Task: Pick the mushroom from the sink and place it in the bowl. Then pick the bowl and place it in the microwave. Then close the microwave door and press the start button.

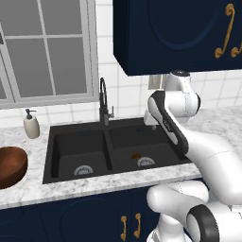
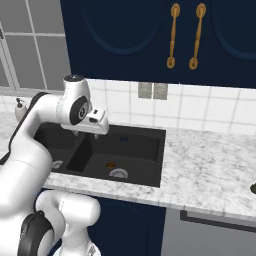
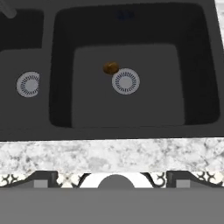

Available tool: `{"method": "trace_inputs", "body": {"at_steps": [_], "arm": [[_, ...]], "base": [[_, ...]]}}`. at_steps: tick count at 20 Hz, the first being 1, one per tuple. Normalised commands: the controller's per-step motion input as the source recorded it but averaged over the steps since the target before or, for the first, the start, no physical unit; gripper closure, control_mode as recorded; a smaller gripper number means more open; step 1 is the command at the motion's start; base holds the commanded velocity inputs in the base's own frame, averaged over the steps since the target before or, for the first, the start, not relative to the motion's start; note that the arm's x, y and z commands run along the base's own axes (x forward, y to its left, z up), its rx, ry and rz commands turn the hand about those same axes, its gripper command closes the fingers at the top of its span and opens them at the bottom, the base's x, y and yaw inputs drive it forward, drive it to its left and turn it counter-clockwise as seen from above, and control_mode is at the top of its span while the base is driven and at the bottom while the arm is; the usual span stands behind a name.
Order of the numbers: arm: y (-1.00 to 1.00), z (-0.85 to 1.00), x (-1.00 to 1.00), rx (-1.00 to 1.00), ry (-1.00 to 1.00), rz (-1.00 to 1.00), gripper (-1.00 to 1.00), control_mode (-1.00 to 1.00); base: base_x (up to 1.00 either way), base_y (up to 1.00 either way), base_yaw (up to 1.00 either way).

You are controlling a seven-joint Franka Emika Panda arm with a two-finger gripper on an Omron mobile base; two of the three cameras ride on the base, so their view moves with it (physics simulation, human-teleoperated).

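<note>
1. My pincer [image 3: 112, 183] hangs high above the sink [image 3: 131, 26], spread wide and empty.
2. The mushroom [image 3: 110, 68] lies in the right basin, just beside the drain [image 3: 126, 81].
3. I judge it light, soft and bruisable: pinch gently across its middle.

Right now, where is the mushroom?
The mushroom lies on the floor of the sink's right basin, just left of the drain in the hand view.
</note>
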Motion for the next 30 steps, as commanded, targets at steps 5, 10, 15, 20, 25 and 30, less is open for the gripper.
{"method": "trace_inputs", "body": {"at_steps": [5, 10, 15, 20, 25, 30], "arm": [[-0.4, -0.55, 0.28, 0.08, 0.05, -0.01, -1.0, -1.0], [-0.24, -0.57, 0.38, 0.05, 0.0, 0.0, -1.0, -1.0], [0.03, -0.59, 0.35, 0.0, 0.0, 0.0, -1.0, -1.0], [0.02, -0.64, 0.3, 0.0, 0.01, 0.0, -1.0, -1.0], [0.02, -0.66, 0.27, 0.0, 0.0, 0.0, -1.0, -1.0], [0.29, -0.28, 0.25, 0.0, 0.0, 0.0, -1.0, -1.0]], "base": [[0.0, 0.0, 0.0], [0.0, 0.0, 0.0], [0.0, 0.0, 0.0], [0.0, 0.0, 0.0], [0.0, 0.0, 0.0], [0.0, 0.0, 0.0]]}}
